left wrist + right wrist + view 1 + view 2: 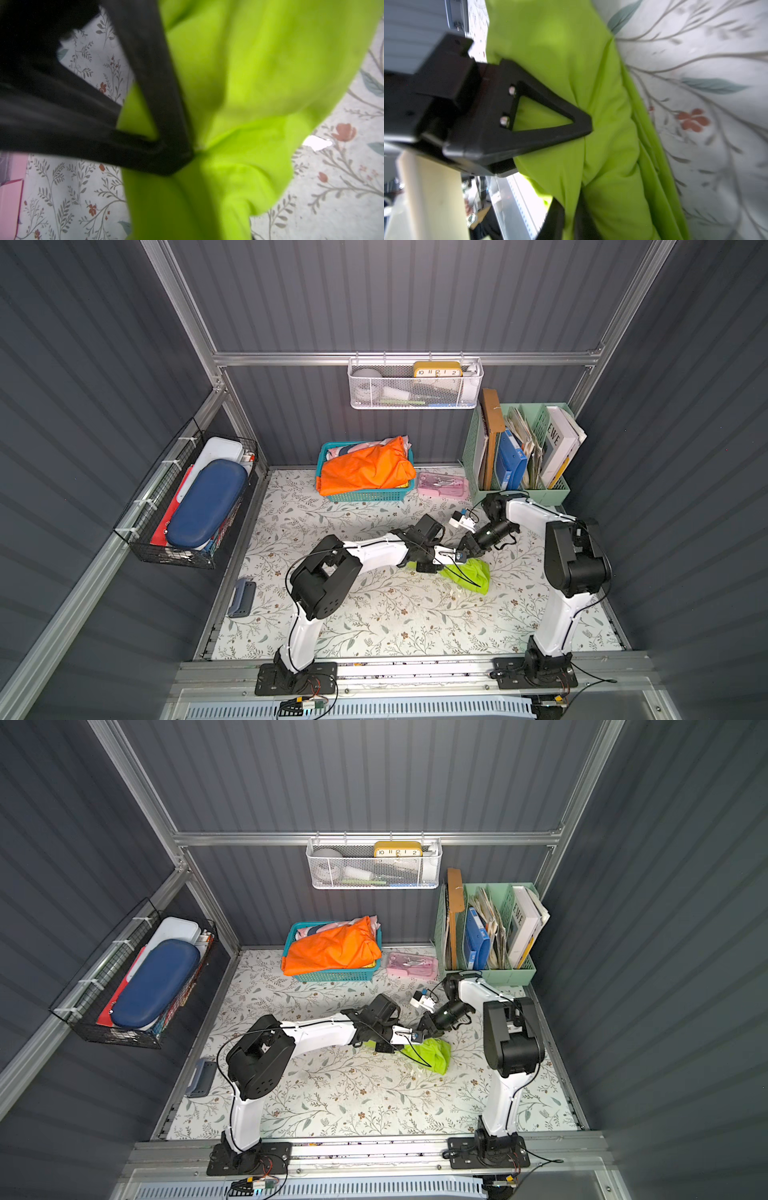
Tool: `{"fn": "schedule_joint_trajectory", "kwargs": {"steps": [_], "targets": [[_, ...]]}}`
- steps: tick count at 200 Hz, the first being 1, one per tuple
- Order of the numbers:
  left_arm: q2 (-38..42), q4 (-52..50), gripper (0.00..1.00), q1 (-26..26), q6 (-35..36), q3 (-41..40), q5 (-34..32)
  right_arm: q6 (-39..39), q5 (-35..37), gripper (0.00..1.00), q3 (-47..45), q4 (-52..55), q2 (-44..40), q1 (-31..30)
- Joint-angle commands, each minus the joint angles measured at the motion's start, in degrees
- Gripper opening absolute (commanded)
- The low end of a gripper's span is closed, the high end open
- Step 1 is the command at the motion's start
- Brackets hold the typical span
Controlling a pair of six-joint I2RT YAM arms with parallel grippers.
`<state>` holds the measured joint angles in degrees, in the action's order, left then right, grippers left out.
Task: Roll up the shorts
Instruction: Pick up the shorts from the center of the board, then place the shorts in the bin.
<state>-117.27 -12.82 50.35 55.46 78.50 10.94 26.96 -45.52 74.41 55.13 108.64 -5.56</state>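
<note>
Pinching the shorts (249, 72), left tool (184, 158) is clenched, fabric bunched at its tips; right tool (588, 126) rests against the same cloth, released or clenched, can't tell.

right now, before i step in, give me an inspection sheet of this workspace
surface: floral-print table, with the shorts lying on it.
job's things: lime-green shorts bunched between the arms, not a tidy roll.
clutter: orange garment in teal basket, pink case and green file rack along the back; grey-blue object at the table's edge.
grippers: left gripper jaws pinched on the shorts; right gripper at the shorts, jaws unclear.
cables: black cable crosses the shorts.
surroundings: wire basket on a side wall; white mesh basket with clock on the back wall.
</note>
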Motion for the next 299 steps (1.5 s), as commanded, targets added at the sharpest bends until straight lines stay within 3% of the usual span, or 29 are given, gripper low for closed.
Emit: {"fn": "schedule_joint_trajectory", "kwargs": {"steps": [1,34,106,197,235,299], "targets": [[-0.09,-11.51,0.0,-0.86,-0.42,-1.33,-0.03,-4.39,0.28,0.24,-0.83,-9.14,-4.83,2.92],[1.41,-12.49,0.0,-1.39,-0.22,-0.92,-0.83,-9.41,1.91,0.29,-3.32,-15.1,-9.93,4.57],[5.0,-16.26,0.0,-5.92,-0.49,3.77,-4.61,-18.42,14.2,0.28,-11.09,-24.54,-24.33,8.37],[7.69,-20.72,0.0,-14.36,0.52,28.22,-8.57,-20.59,19.74,0.28,-24.13,-32.27,-43.6,8.49],[6.35,-14.73,0.0,-19.9,1.02,36.67,-11.75,-20.57,17.29,0.28,-25.99,-33.15,-46.65,8.38],[2.43,7.37,0.0,-29.38,4.49,41.91,-18.48,-22.45,15.3,0.28,-26.29,-37.21,-43.87,6.71]]}}
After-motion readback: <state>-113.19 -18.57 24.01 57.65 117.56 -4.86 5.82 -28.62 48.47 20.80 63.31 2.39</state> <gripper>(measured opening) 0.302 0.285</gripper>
